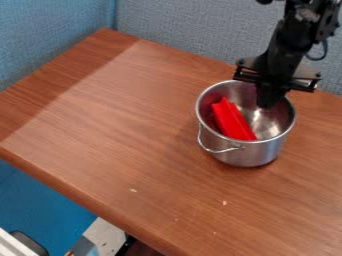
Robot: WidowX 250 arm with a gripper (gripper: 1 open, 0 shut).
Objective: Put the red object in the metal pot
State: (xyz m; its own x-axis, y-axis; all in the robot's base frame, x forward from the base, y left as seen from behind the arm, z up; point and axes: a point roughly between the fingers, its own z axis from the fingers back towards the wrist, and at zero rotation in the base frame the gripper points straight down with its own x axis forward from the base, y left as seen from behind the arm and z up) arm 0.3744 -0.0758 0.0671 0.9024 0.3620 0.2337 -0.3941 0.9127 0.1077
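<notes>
The red block (pixel 233 119) is seen lying inside the pot (pixel 246 124), above whose far rim the gripper (pixel 271 98) is held pressed together, empty.

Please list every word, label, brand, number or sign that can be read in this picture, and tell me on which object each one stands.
None: no readable text shows on the red object, the metal pot, the gripper or the wooden table.
</notes>
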